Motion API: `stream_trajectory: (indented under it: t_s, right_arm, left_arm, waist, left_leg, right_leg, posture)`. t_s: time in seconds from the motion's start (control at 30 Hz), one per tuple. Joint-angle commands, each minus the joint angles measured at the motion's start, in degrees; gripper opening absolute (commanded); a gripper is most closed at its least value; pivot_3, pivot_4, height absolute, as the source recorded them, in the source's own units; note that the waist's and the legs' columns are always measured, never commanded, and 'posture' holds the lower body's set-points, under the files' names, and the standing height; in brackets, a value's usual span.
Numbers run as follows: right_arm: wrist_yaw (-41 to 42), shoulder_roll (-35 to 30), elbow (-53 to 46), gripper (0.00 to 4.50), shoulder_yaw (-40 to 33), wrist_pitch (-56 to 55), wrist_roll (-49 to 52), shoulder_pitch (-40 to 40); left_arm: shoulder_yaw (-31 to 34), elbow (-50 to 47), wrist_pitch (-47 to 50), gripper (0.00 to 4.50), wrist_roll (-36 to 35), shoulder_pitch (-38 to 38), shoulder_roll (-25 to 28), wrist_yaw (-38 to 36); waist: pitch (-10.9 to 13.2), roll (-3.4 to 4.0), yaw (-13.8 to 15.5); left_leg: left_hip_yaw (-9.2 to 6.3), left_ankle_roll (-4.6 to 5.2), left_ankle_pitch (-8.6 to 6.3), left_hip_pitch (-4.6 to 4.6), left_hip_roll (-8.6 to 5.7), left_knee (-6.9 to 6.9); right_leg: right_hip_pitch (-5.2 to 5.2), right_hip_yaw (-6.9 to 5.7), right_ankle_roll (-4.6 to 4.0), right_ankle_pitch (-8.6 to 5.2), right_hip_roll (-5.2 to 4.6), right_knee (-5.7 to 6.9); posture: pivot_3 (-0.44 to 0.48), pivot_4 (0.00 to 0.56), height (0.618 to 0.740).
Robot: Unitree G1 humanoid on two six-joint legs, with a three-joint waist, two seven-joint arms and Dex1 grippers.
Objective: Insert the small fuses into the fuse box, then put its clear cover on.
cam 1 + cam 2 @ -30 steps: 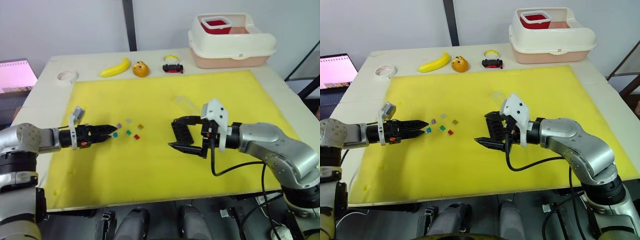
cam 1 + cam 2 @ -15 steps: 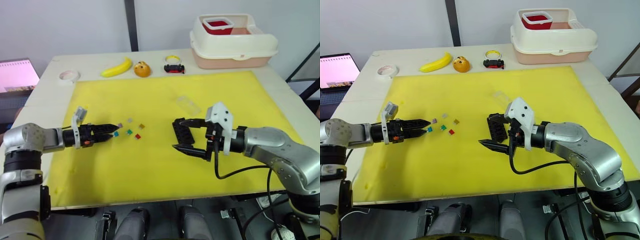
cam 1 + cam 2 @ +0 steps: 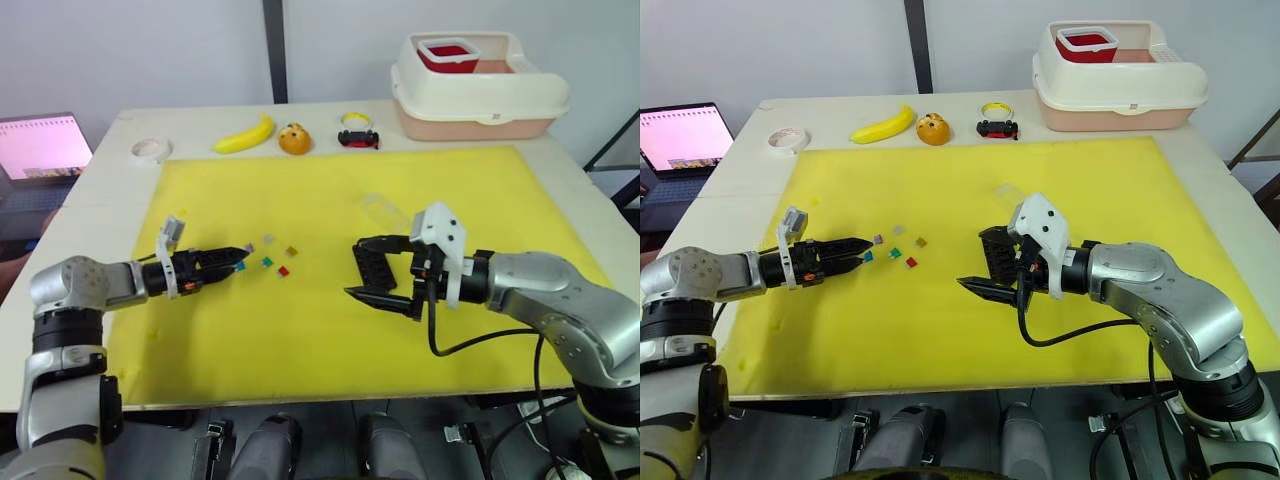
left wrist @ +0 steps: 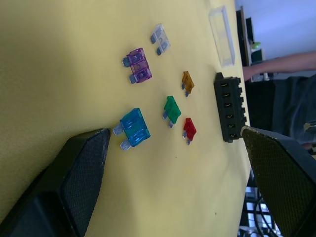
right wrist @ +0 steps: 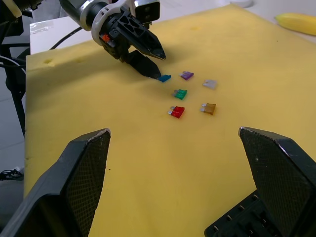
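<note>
Several small fuses lie loose on the yellow mat [image 3: 330, 330]: blue [image 4: 134, 129], purple [image 4: 138, 66], grey [image 4: 160, 38], olive [image 4: 187, 81], green [image 4: 172, 108] and red [image 4: 189, 129]. My left gripper [image 3: 240, 255] is open, low over the mat, its tips right at the blue fuse [image 3: 240, 265]. The black fuse box [image 3: 376, 268] lies flat on the mat below my open right gripper [image 3: 370, 270]. Just beyond the fuse box, the clear cover [image 3: 380, 207] rests on the mat.
Along the table's far edge are a white tape roll [image 3: 152, 149], a banana [image 3: 240, 133], an orange round thing [image 3: 295, 139], a small black and red toy car, a yellow ring and a cream lidded bin [image 3: 480, 95]. A laptop [image 3: 45, 150] stands off the left side.
The head views have shifted slightly. My right forearm has not moved, and its gripper stays above the fuse box. My left gripper stays at the blue fuse.
</note>
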Motion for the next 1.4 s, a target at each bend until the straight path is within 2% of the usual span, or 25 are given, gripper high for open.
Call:
stream_trajectory:
  t_s: [0.03, 0.33, 0.5, 0.53, 0.57, 1.03, 1.2, 1.3, 1.4]
  right_arm:
    - [0.0, -0.4, -0.5, 4.41, -1.5, -0.6, -0.1, -0.3]
    - [-0.2, -0.4, -0.2, 4.41, -1.4, -0.8, -0.6, -0.3]
    - [0.0, -0.4, 0.1, 4.41, -1.3, -1.0, -1.0, -0.2]
    - [0.0, -0.4, 0.1, 4.50, -1.3, -1.0, -1.1, -0.2]
    - [0.0, -0.4, 0.1, 4.50, -1.3, -1.0, -1.2, -0.1]
    - [1.3, -0.8, 0.9, 4.50, -1.3, -1.6, -2.7, 0.4]
    - [2.5, -1.9, 1.1, 4.50, -1.8, -2.0, -3.1, 0.8]
    - [2.6, -1.9, 1.2, 4.50, -1.5, -2.3, -3.3, 0.9]
    - [2.6, -1.8, 1.4, 4.50, -1.0, -2.6, -3.7, 1.4]
  left_arm:
    - [0.4, 0.1, 2.2, 4.50, -0.9, 0.1, -1.2, 0.5]
    - [-0.8, -1.8, 3.0, 4.50, -1.1, 0.7, -1.5, -0.6]
    - [0.2, -1.0, 2.0, 4.50, -0.3, 0.5, -2.9, 1.2]
    - [-0.1, -1.2, 1.6, 3.96, -0.1, 0.6, -2.9, 1.2]
    - [-0.7, -1.8, 1.0, 3.71, 0.3, 1.0, -2.9, 1.1]
    - [-1.1, -3.1, -1.3, 3.71, 0.9, 2.1, -2.8, 0.3]
    - [0.6, -2.9, -0.8, 3.71, 0.3, 3.1, -3.5, 1.1]
    - [0.9, -2.4, -1.1, 2.86, 0.7, 2.8, -4.4, 2.5]
    - [1.3, -2.0, -1.6, 1.44, 1.0, 2.4, -5.0, 3.3]
  waist:
    - [0.0, 0.00, 0.0]
    - [0.0, 0.00, 0.0]
    - [0.0, 0.00, 0.0]
    - [0.0, 0.00, 0.0]
    - [0.0, 0.00, 0.0]
    - [0.0, 0.00, 0.0]
    - [0.0, 0.00, 0.0]
    - [0.0, 0.00, 0.0]
    - [0.0, -0.01, 0.0]
  left_leg:
    - [-0.01, 0.00, 0.00, 0.00, 0.00, 0.00]
    - [-0.01, 0.00, 0.00, 0.00, 0.00, 0.00]
    - [-0.02, 0.01, -0.01, -0.01, -0.02, 0.01]
    - [-0.03, 0.01, -0.01, -0.01, -0.02, 0.01]
    - [-0.03, 0.01, -0.01, -0.01, -0.03, 0.02]
    - [-0.05, 0.02, -0.01, -0.01, -0.04, 0.04]
    - [-0.05, 0.02, -0.01, -0.01, -0.04, 0.04]
    - [-0.05, 0.02, -0.01, -0.01, -0.03, 0.04]
    - [-0.05, 0.03, -0.02, -0.02, -0.04, 0.04]
  right_leg:
    - [0.00, 0.00, 0.00, 0.00, 0.00, 0.00]
    - [0.00, -0.01, 0.00, 0.00, 0.00, 0.00]
    - [0.01, -0.01, 0.00, 0.00, -0.01, 0.00]
    - [0.02, -0.01, 0.00, 0.00, -0.02, 0.00]
    - [0.02, -0.01, 0.00, 0.00, -0.02, 0.00]
    - [0.05, -0.03, 0.00, 0.00, -0.03, -0.01]
    - [0.04, -0.03, 0.00, 0.00, -0.02, -0.01]
    - [0.04, -0.04, 0.00, 0.00, -0.02, -0.01]
    - [0.04, -0.03, 0.00, 0.00, -0.03, -0.02]
  posture:
    - [0.000, 0.150, 0.740]
    - [0.000, 0.150, 0.740]
    - [0.000, 0.150, 0.740]
    - [0.000, 0.150, 0.740]
    - [0.000, 0.150, 0.740]
    - [0.000, 0.150, 0.740]
    - [0.000, 0.150, 0.740]
    - [0.000, 0.150, 0.740]
    - [0.000, 0.150, 0.740]
